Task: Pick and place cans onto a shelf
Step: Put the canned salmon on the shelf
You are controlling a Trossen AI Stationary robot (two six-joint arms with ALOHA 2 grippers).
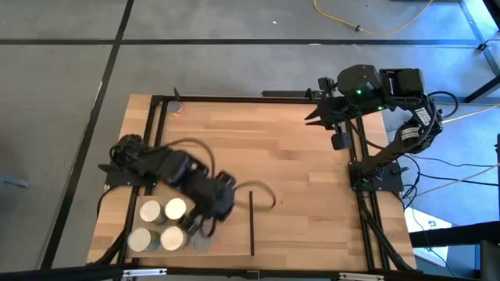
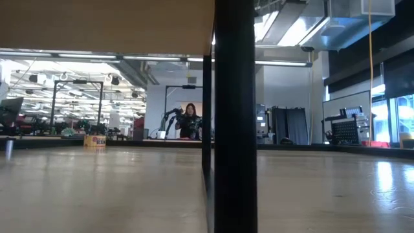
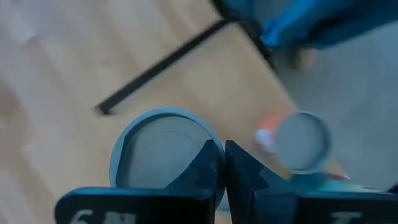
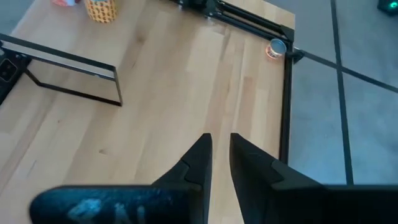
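While my left gripper [image 1: 205, 226] sits high over the near-left part of the table, its fingers [image 3: 205, 165] are nearly touching each other, a thin gap between the tips, a can's rim held. They grip the rim of a grey-topped can [image 3: 163, 149], and a second grey-topped can [image 3: 303, 140] shows further off in the left wrist view.

Can count from the high view: four cream-white tops clustered in a square at the near-left corner [image 1: 162, 225], plus one grey top [image 1: 202, 243] just beside them, part hidden under my arm. One more small can [image 1: 177, 107] stands alone at the far-left corner by the black frame [image 1: 250, 98]. So six I can count; others may be hidden under the arm.

The shelf's thin black strip [image 1: 252, 222] runs just right of my left gripper; the shelf panel [image 2: 97, 22] fills the top of the low view with a black post [image 2: 234, 116] in front.

My right gripper [image 1: 319, 114] waits at the far-right corner, fingers [image 4: 199, 158] a narrow slot apart, empty.

Surface: pale planked wood tabletop [image 1: 281, 164], black frame around it. Room: grey floor, a yellow cable [image 1: 367, 23] at the far side; low view shows an open workshop with a person [image 2: 190, 120] standing well behind the table
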